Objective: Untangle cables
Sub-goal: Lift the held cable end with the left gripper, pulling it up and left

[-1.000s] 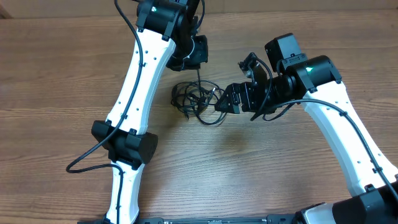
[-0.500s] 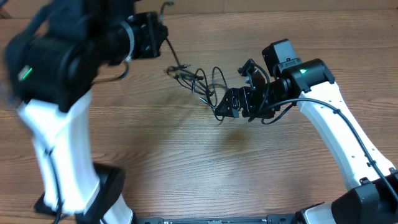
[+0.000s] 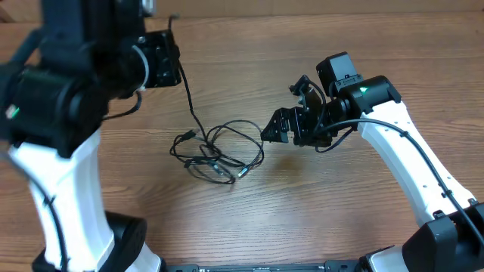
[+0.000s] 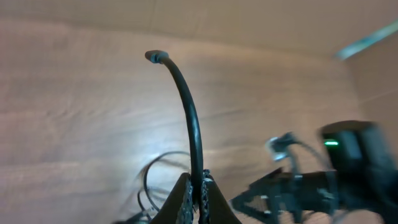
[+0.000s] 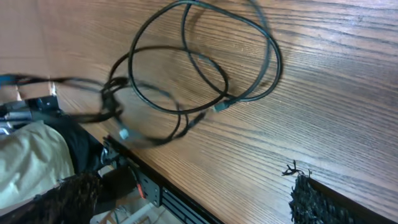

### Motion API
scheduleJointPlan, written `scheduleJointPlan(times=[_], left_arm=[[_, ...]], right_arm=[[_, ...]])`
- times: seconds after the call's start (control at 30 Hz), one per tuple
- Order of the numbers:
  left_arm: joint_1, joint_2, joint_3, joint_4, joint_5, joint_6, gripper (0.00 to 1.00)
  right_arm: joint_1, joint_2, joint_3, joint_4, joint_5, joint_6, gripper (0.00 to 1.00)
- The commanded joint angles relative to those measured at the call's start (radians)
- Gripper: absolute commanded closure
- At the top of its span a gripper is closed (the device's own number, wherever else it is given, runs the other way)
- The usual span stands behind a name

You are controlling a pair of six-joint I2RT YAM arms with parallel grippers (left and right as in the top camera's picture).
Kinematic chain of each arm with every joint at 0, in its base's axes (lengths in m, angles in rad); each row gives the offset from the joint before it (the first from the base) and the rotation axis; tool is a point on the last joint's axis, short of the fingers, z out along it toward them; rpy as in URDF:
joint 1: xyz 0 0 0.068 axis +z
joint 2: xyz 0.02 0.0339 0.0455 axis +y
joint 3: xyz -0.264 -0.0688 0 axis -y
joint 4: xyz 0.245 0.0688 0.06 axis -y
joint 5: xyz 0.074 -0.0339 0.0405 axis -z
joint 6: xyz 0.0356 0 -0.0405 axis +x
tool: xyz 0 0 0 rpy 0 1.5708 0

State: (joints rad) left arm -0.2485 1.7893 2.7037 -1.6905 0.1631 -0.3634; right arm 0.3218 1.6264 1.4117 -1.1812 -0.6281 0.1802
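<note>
Left end effector (image 4: 198, 194) clamped on cable (image 4: 194, 124); right end effector (image 3: 274, 130) apart, holding nothing, beside tangle (image 3: 215, 159). Pull up and you risk cinching knot, dragging whole tangle.

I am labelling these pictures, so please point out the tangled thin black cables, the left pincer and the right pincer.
thin black tangled cables (image 3: 206, 160), overhead view, on the knotted middle.
left pincer (image 4: 198, 191), left wrist view, between fingertips shut on a cable.
right pincer (image 3: 269, 131), overhead view, between its open fingertips.

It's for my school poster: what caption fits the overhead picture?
Left gripper pinches one black cable rising from the loose tangle on the wooden table; open right gripper hovers beside it.
</note>
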Motion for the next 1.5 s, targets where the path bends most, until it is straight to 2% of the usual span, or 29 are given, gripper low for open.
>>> scheduleJointPlan(times=[0.0,0.2,0.33,0.5,0.63,0.8,1.0,1.13,1.3,1.47], left_arm=[[0.003,0.060,-0.080,0.015,-0.032,0.005,0.96],[0.003,0.112,-0.090,0.151,-0.021,0.027,0.96],[0.009,0.094,-0.029,0.292,0.087,0.025,0.96],[0.039,0.038,0.100,0.414,0.134,-0.055,0.96],[0.061,-0.011,0.151,0.404,0.113,-0.055,0.96],[0.060,-0.019,0.145,0.260,-0.060,-0.056,0.96],[0.058,0.056,0.109,0.094,-0.060,-0.056,0.96],[0.060,0.087,0.107,0.126,0.036,-0.016,0.96],[0.059,0.049,0.114,0.284,0.237,-0.014,0.96],[0.059,0.004,0.114,0.352,0.309,-0.007,0.96]], right_arm=[[0.005,0.002,-0.005,-0.002,-0.002,0.030,0.00],[0.005,0.002,-0.005,-0.021,-0.002,0.030,0.00],[0.005,0.002,-0.005,-0.032,-0.001,0.029,0.00],[0.005,0.002,-0.005,-0.032,-0.001,0.029,0.00],[0.005,0.002,-0.005,-0.031,0.000,0.028,0.00],[0.005,0.002,-0.005,-0.010,-0.001,0.025,0.00],[0.005,0.002,-0.005,-0.009,-0.001,0.026,0.00],[0.005,0.002,-0.005,-0.022,-0.001,0.026,0.00],[0.005,0.002,-0.005,-0.043,-0.001,0.026,0.00],[0.005,0.002,-0.005,-0.043,-0.001,0.026,0.00]])
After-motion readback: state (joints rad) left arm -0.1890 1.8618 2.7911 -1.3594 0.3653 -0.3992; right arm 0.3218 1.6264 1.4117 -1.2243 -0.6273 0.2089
